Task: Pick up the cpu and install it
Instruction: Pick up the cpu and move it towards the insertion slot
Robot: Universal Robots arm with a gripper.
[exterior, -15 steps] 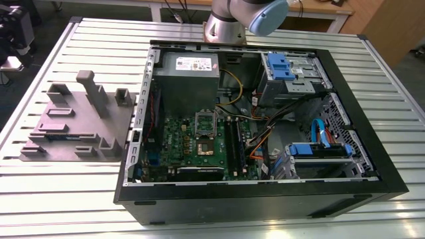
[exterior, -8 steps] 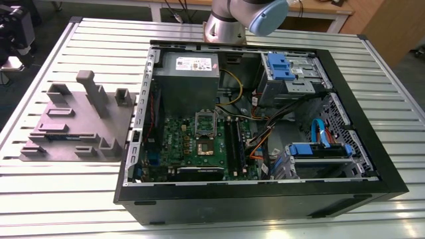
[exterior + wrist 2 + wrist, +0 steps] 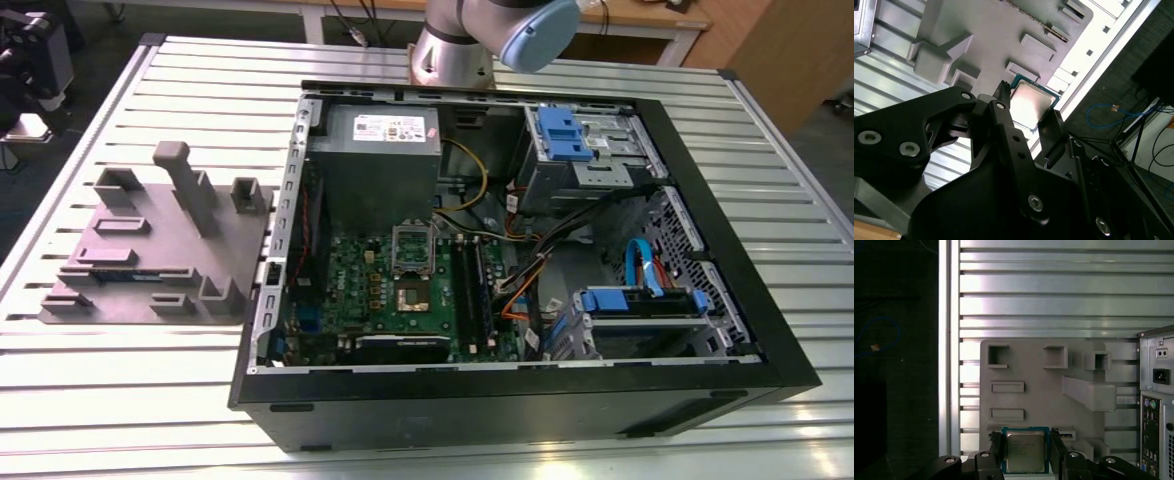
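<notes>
White label (image 3: 387, 127) on power supply (image 3: 374, 175), print unreadable, cpu (image 3: 1025, 451) markings illegible

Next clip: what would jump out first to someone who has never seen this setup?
The open black computer case lies on the slatted metal table in the exterior view, its green motherboard exposed. At the exterior view's left lies a grey fixture tray. In the first wrist view, the pincer holds the cpu by its edges above that tray.
</notes>
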